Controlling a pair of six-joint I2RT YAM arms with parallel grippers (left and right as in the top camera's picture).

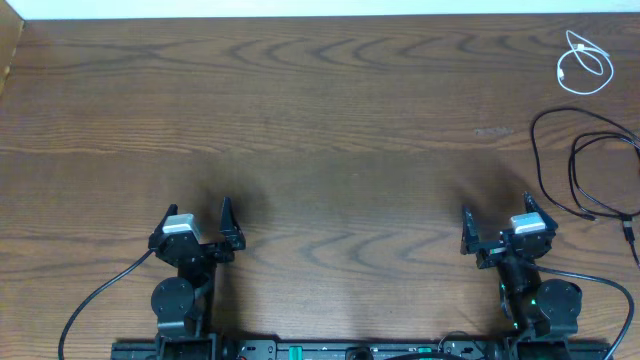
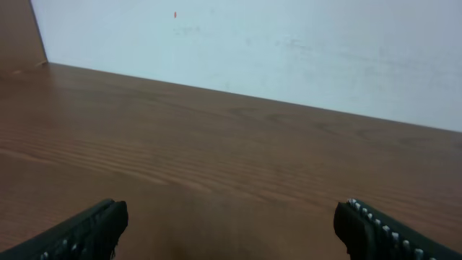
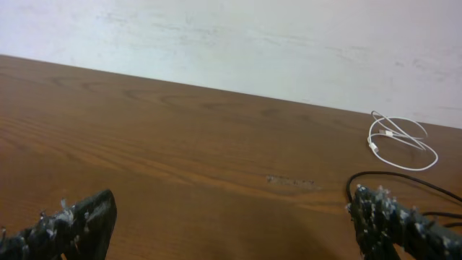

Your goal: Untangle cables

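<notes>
Well, the biggest thing under me is the wooden table, dark brown and grained, running up to a pale wall at its far edge. My two arms sit at the near edge, well apart from each other. My left gripper is spread wide with nothing between its fingers, and only bare wood shows ahead of it. My right gripper is spread just as wide, also holding nothing. The cables all lie on my right side, none of them touching either gripper. The outer black cable makes a large loose loop near the right edge of the table, just ahead and to the right of my right gripper; from the right wrist I see part of its curve beside my right finger. The inner black cable loops inside it – the two seem to cross at the near end, though I cannot tell which lies on top. The white cable is smallest – a short loose coil in the far right corner, apart from the black ones.
</notes>
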